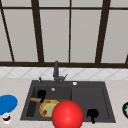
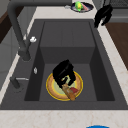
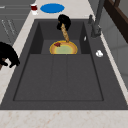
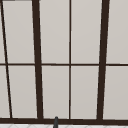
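Left hand (image 1: 41, 94) sits in sink (image 1: 105, 100) basin near left wall, fingers curled round stick (image 1: 35, 99) over plate (image 1: 49, 108). Right hand (image 1: 92, 113) hangs at sink's front-right rim, fingers curled, holding nothing; drainer side open.

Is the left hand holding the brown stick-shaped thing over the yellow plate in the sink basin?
Yes: the left hand is curled round the brown stick, which slants over the yellow plate in the sink basin.
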Controlling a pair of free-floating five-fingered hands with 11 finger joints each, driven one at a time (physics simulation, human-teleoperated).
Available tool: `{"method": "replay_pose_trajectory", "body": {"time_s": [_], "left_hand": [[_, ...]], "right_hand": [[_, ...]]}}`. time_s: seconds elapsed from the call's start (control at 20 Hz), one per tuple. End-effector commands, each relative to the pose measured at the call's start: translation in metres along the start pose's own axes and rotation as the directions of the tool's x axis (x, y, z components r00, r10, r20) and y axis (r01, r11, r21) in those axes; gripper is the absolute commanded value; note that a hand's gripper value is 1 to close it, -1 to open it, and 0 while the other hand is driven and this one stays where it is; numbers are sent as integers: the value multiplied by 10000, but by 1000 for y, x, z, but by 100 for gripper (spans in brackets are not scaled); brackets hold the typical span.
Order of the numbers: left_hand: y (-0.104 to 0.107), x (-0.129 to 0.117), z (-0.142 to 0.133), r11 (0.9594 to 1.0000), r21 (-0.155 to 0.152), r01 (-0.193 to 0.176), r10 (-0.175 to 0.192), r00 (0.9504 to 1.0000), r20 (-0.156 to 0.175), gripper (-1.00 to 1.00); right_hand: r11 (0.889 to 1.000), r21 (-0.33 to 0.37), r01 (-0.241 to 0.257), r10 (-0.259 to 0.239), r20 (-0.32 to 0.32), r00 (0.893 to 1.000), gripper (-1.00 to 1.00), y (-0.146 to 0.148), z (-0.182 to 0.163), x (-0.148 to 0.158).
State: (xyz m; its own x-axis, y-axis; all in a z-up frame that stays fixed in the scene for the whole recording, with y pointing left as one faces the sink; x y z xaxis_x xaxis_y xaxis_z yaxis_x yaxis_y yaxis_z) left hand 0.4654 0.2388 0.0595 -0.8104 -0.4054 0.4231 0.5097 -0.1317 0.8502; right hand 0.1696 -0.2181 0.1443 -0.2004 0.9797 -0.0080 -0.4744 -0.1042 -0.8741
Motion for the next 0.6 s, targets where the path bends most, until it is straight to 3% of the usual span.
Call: {"method": "replay_pose_trajectory", "body": {"time_s": [0.0,0.05,0.15,0.25,0.45,0.55], "left_hand": [[-4,3,-25,9996,-216,170,-160,9988,458,100],[1,10,-27,9993,-299,219,-208,9991,370,100],[18,23,-33,9995,-53,323,-323,9995,18,100],[21,34,-36,9983,145,570,-569,9983,-117,100],[19,53,-52,9972,113,734,-736,9971,168,100],[5,52,-60,9945,508,919,-943,9944,472,100]], "right_hand": [[10000,0,0,0,0,10000,0,0,0,0],[10000,0,0,0,0,10000,0,0,0,0],[10000,0,0,0,0,10000,0,0,0,0],[10000,0,0,0,0,10000,0,0,0,0],[10000,0,0,0,0,10000,0,0,0,0],[10000,0,0,0,0,10000,0,0,0,0]]}}
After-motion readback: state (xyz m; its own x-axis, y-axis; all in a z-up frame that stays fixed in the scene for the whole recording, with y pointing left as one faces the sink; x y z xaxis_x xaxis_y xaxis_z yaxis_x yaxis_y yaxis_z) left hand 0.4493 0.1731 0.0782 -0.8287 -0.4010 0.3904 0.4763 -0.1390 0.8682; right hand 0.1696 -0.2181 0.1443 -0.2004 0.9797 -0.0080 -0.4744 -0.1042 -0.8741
